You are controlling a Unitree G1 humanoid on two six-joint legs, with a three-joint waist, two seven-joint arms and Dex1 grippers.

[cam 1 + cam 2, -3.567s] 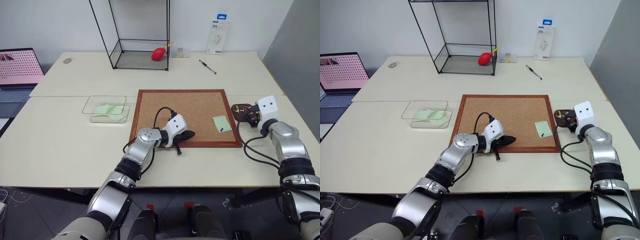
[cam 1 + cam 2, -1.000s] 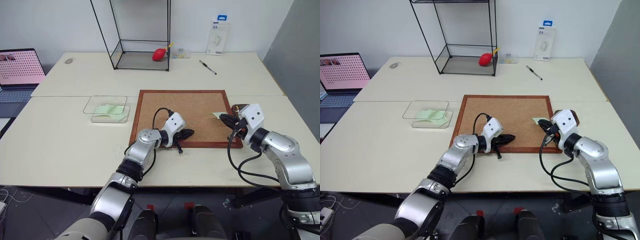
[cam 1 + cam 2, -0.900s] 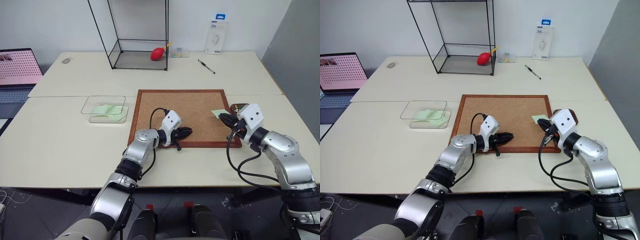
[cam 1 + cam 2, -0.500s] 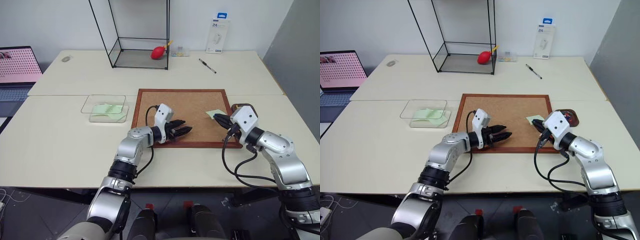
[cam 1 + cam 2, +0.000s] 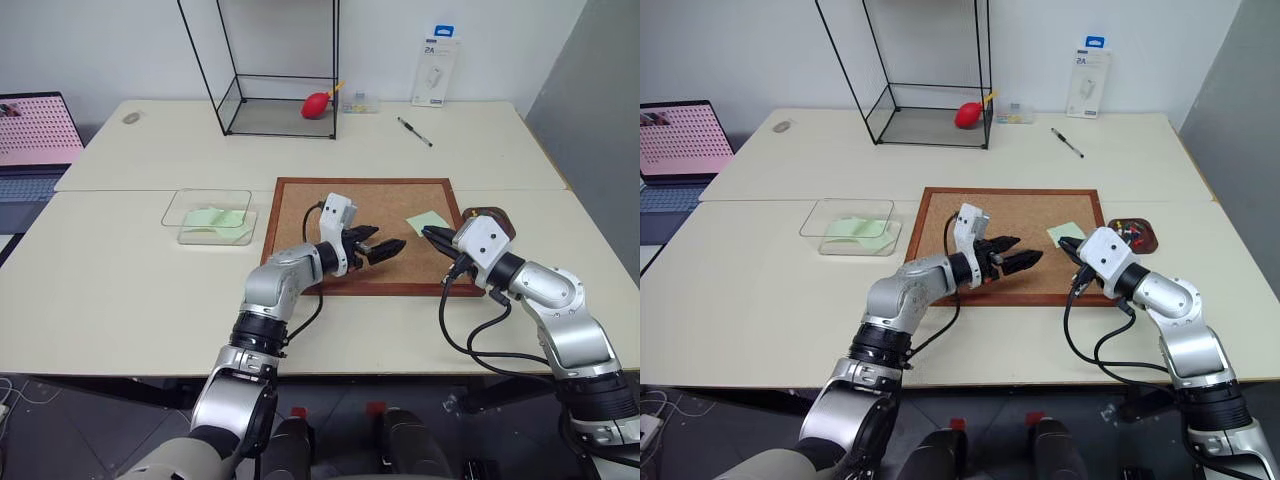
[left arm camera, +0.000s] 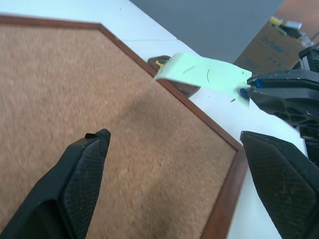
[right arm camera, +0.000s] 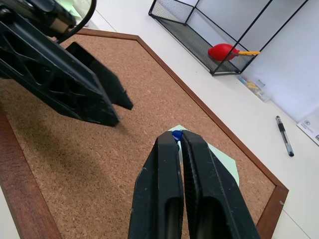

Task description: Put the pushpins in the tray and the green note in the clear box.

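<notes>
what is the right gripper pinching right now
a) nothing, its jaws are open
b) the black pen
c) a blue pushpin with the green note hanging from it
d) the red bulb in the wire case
c: the right gripper has its jaws shut on a blue pushpin, and the green note hangs from that pin, lifted above the corkboard.

Bright, even room light falls from overhead across the pale cream tabletop (image 5: 150,290), giving only soft, faint shadows and no harsh glare. In the left wrist view the pale green square paper note (image 6: 204,74) and the background are blurred, and a soft shadow lies on the wood-framed brown corkboard (image 6: 99,129).
</notes>
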